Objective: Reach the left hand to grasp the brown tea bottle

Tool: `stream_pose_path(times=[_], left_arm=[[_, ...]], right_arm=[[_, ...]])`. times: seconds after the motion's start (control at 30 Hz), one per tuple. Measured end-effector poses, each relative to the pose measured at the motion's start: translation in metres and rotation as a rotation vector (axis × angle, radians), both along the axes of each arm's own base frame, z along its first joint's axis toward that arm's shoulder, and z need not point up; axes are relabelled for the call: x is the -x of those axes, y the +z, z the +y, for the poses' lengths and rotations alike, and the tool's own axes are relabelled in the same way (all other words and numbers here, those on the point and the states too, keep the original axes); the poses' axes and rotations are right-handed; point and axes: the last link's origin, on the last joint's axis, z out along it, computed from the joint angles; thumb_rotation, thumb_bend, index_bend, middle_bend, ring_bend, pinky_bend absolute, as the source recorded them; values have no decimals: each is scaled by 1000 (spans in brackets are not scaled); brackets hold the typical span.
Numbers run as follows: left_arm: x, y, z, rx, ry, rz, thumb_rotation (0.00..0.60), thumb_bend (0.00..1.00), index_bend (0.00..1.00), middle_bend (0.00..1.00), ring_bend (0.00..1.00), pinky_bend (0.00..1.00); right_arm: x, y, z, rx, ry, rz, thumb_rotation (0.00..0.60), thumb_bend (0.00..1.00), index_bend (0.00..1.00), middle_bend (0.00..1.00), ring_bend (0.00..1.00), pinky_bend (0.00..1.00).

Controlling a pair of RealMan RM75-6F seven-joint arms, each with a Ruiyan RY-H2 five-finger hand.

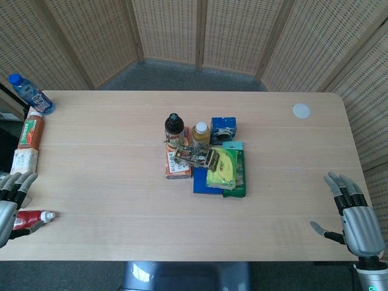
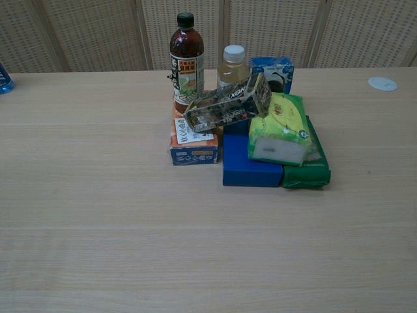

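Observation:
The brown tea bottle [image 1: 174, 129] [image 2: 186, 62] has a black cap and stands upright at the back left of a cluster of packages in the middle of the table. My left hand [image 1: 8, 203] is at the table's front left corner, far from the bottle, with its fingers spread and nothing gripped. A small red bottle [image 1: 29, 218] with a white cap lies on the table right beside it. My right hand [image 1: 353, 217] hovers at the front right corner, fingers apart and empty. The chest view shows neither hand.
Beside the tea bottle stand a yellow juice bottle [image 1: 200, 134] and a blue box [image 1: 223, 129]. In front lie an orange carton [image 2: 193, 145], a clear snack box [image 2: 227, 104], a yellow pack [image 2: 281, 127] and a blue flat box [image 2: 251, 168]. A water bottle [image 1: 30, 93] and cartons line the left edge.

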Motion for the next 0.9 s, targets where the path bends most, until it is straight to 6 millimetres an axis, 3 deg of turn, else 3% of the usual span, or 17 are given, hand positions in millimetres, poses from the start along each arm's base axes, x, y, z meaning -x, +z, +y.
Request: stream_pose_path(times=[0.3, 0.53, 0.73, 0.9], left_arm=[[9, -2, 7, 8, 39, -11, 600, 0, 0, 0, 0, 0], [4, -16, 40, 62, 32, -45, 600, 0, 0, 0, 0, 0], [-37, -30, 107, 133, -52, -75, 600, 0, 0, 0, 0, 0], [-101, -45, 170, 169, -185, -149, 600, 0, 0, 0, 0, 0]], right_arm=[[0, -1, 1, -11, 0, -6, 584, 0, 0, 0, 0, 0], [0, -5, -4, -28, -16, -17, 587, 0, 0, 0, 0, 0], [2, -8, -9, -41, -37, -21, 588, 0, 0, 0, 0, 0], [5, -7, -13, -45, -57, -35, 586, 0, 0, 0, 0, 0]])
